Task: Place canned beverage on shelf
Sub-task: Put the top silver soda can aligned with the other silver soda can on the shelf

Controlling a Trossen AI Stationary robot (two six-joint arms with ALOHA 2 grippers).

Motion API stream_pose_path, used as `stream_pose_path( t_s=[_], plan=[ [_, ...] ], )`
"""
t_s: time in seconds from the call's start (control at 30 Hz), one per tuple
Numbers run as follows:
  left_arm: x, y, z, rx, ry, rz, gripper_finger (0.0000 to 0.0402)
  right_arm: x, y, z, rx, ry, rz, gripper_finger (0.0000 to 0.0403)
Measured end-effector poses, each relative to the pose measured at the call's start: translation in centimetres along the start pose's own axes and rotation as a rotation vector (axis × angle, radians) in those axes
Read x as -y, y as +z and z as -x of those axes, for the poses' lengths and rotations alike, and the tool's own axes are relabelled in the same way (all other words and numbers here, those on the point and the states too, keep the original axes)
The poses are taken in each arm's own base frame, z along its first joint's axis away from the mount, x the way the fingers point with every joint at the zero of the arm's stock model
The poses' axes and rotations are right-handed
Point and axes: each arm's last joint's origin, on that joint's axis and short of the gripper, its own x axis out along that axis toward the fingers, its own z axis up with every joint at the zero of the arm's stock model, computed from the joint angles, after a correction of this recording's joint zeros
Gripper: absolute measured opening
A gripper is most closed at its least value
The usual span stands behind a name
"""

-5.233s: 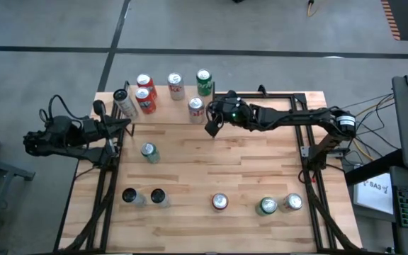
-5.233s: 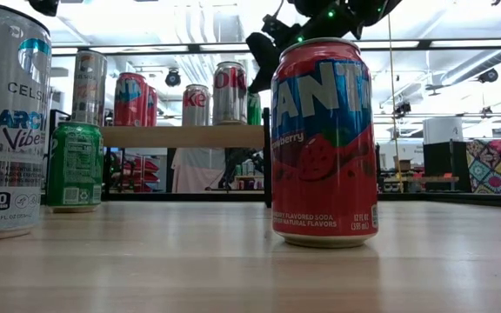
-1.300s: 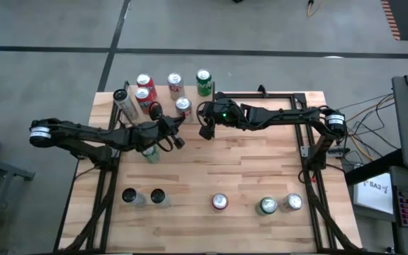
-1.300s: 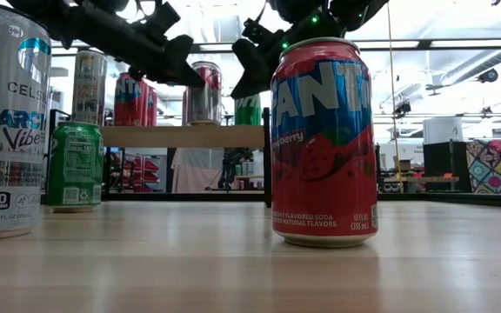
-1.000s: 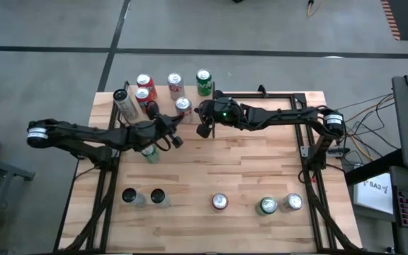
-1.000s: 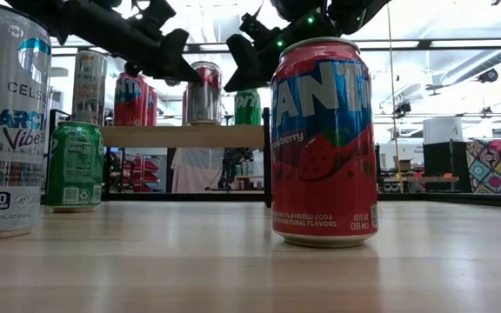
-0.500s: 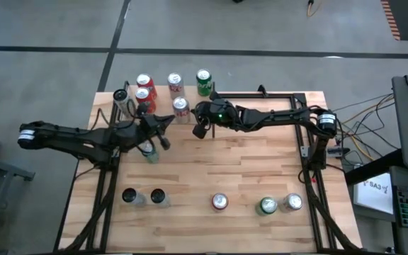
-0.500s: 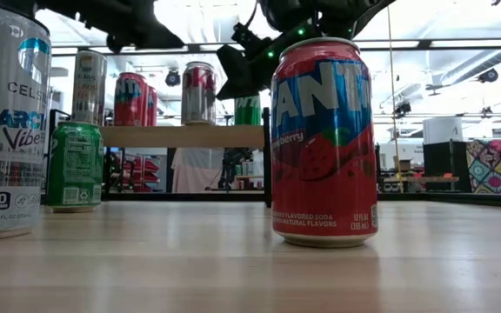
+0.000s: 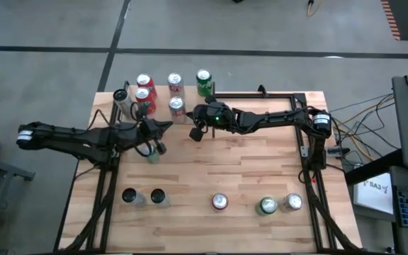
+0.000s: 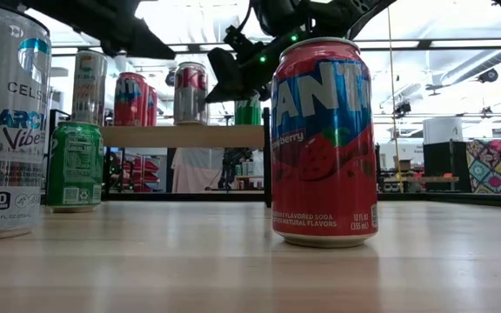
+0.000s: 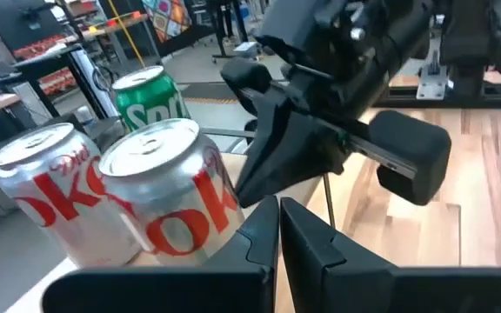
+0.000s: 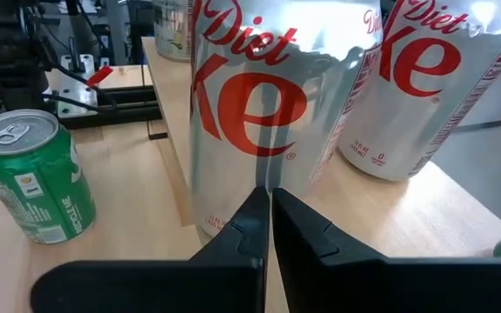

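The shelf (image 10: 185,136) stands at the table's far left with several cans upright on it. Among them, a Diet Coke can (image 9: 176,106) is the nearest to the shelf's front. My right gripper (image 9: 189,117) is shut and reaches in from the table's right, its tips against this can (image 12: 259,96). My left gripper (image 9: 166,126) is also shut and hovers off the shelf's near side, left of the can (image 11: 172,187), touching nothing. A second Diet Coke can (image 12: 424,87) and a green Sprite can (image 11: 150,100) stand behind. My right gripper pushes the Diet Coke can's side wall, low down (image 12: 264,178), with its shut fingertips (image 12: 249,217). The fingers come about level from the table's right. The can stands upright with its base on the shelf board.
A green can (image 12: 33,174) stands on the table under my left arm. Along the near edge stand a red Fanta can (image 10: 323,143), a Celsius can (image 10: 7,122) and several more (image 9: 268,205). Black frame rails run along the table's sides.
My right gripper has moved toward the table's left edge, sliding the Diet Coke can leftward along the shelf; the can stays upright. My left gripper has moved in from the left edge and lowered, toward the can.
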Motion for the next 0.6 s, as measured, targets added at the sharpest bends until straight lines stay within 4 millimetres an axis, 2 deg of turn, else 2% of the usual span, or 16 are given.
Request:
stream_pose_path(
  t_s=[0.2,0.6],
  plan=[
    [0.6,-0.7,-0.8,-0.042,0.001,-0.022,0.0000,-0.2,0.0,0.1,-0.007,-0.001,0.008,0.0009],
    [0.7,-1.8,-2.7,-0.119,0.095,-0.060,0.0000,0.0,1.2,2.1,-0.059,-0.041,0.022,0.0009]
  ],
)
